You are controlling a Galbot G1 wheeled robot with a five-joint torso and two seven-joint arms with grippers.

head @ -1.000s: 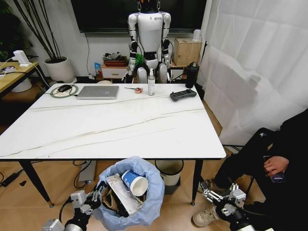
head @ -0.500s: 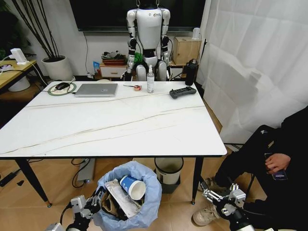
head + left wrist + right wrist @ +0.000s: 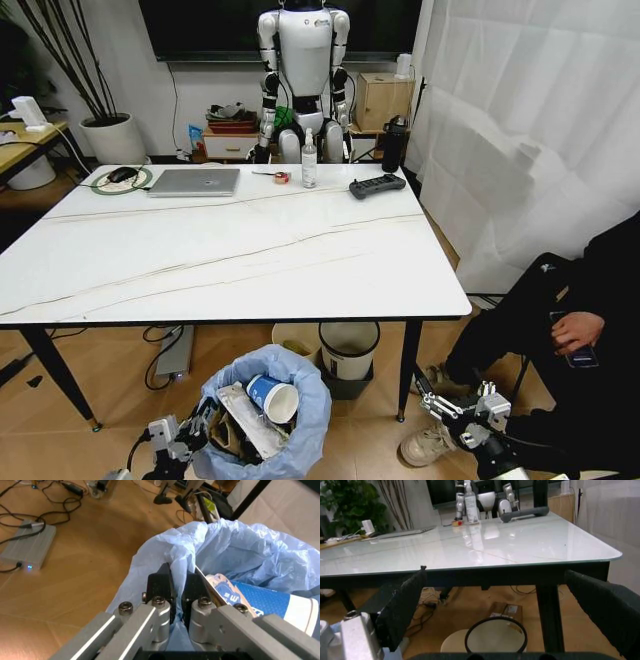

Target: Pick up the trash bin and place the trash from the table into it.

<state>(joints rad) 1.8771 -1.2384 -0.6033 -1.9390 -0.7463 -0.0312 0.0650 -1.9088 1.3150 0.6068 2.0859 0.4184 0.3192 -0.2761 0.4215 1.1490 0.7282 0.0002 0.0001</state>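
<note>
I am holding the small bin lined with a crinkly light-blue translucent plastic bag (image 3: 262, 412) low in the lower left of the head view, below the front edge of the large white marble-look surface with black legs (image 3: 230, 255). My left tool (image 3: 176, 583) is closed down on the bag's rim; in the left wrist view its two black fingers (image 3: 162, 583) pinch a fold of blue plastic between them. My right tool (image 3: 450, 408) hangs at the lower right of the head view, at about table height and well apart from the bin, with its fingers spread wide and nothing between them.

The bin looks full. A blue-and-white paper cup (image 3: 273, 397) lies on its side on top, a flat white packet (image 3: 245, 420) leans beside it, and torn brown cardboard (image 3: 222, 430) sits under them on the left. Anything deeper is hidden.

The surface itself carries a grey laptop (image 3: 194, 181), a clear bottle (image 3: 309, 159) and a black controller (image 3: 377, 185) along its far edge, in the upper part of the frame. I can make out no trash on it. I judge the collecting step done, with the bin in my grip. The next move, as I read it, calls for a steady hold on the thin bag, which could slip or tear under the load.
</note>
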